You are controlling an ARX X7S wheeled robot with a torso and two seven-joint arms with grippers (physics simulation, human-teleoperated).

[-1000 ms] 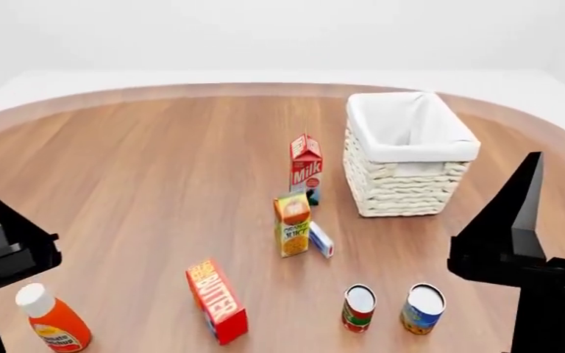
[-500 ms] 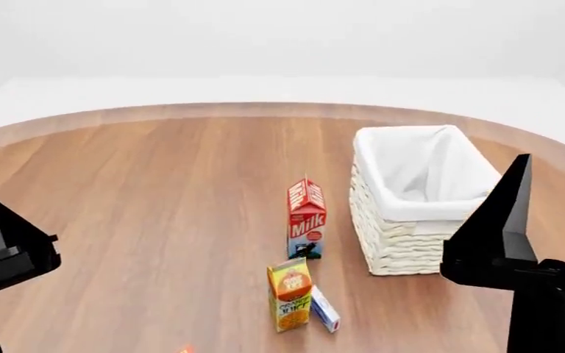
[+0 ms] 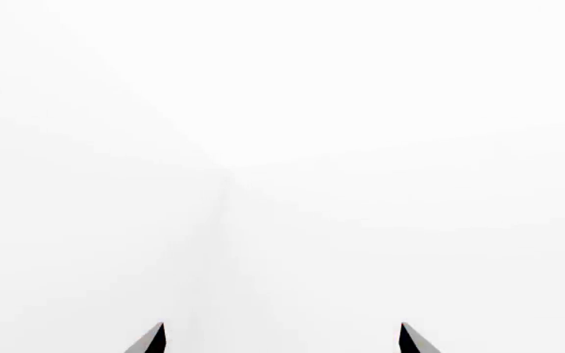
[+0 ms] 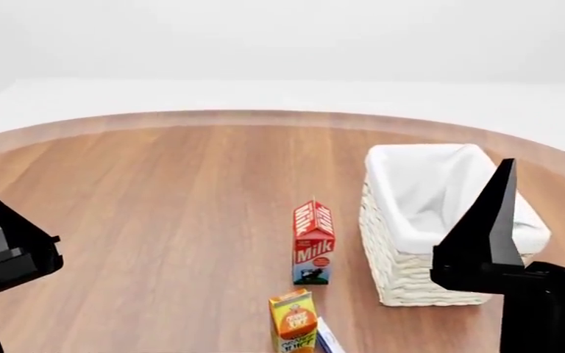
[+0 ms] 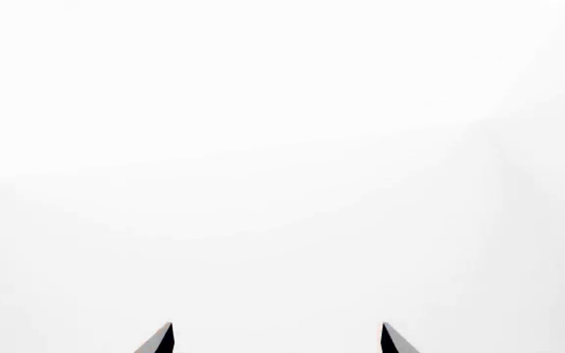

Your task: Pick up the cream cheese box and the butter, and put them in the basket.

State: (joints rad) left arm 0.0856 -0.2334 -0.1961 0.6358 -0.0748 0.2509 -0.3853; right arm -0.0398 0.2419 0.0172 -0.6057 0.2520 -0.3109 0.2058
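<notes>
The white woven basket (image 4: 400, 273) with its cloth liner stands on the wooden table at the right. Only a white-and-blue sliver of the cream cheese box (image 4: 328, 341) shows at the head view's lower edge, beside the orange juice carton (image 4: 293, 323). The butter is out of view. My left gripper (image 3: 282, 328) is open and faces only white background. My right gripper (image 5: 276, 328) is likewise open with nothing between its fingers. In the head view a dark left finger (image 4: 8, 239) stands at the left edge. A right finger (image 4: 487, 228) overlaps the basket's near right side.
A red milk carton (image 4: 313, 241) stands upright left of the basket, just behind the juice carton. The round wooden table (image 4: 165, 206) ends in a curved far edge with white floor beyond.
The head view has tilted upward, so everything slid down the picture. The butter, two cans and the orange bottle dropped out of view. Both grippers keep nearly the same places.
</notes>
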